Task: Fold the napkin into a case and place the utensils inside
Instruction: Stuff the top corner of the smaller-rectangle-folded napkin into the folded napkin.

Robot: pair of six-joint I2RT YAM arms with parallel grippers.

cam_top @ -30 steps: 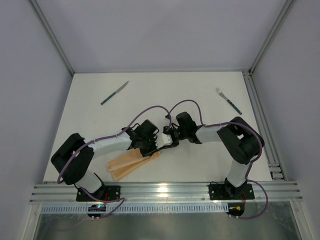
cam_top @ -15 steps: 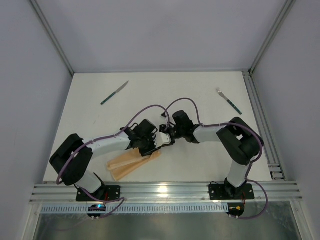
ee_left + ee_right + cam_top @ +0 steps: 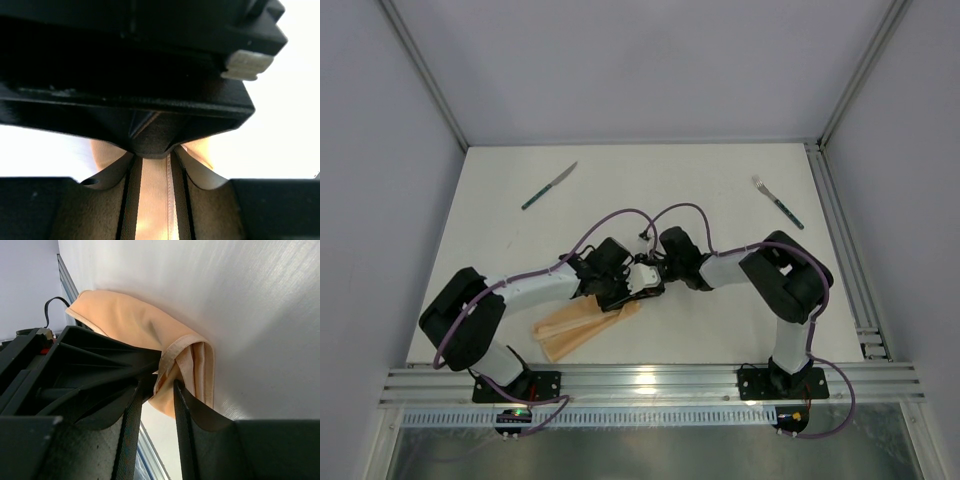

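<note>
1 napkin (image 3: 125, 320); L gripper (image 3: 154, 170), R gripper (image 3: 157, 385) part open at it.

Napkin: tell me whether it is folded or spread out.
Folded. The napkin lies as a narrow, layered strip; the right wrist view shows doubled hems at its end.

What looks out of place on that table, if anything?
The napkin lies slanted near the front edge, its two folded layers splayed instead of stacked, and one end looks bunched. Knife and fork lie far apart at the back.
</note>
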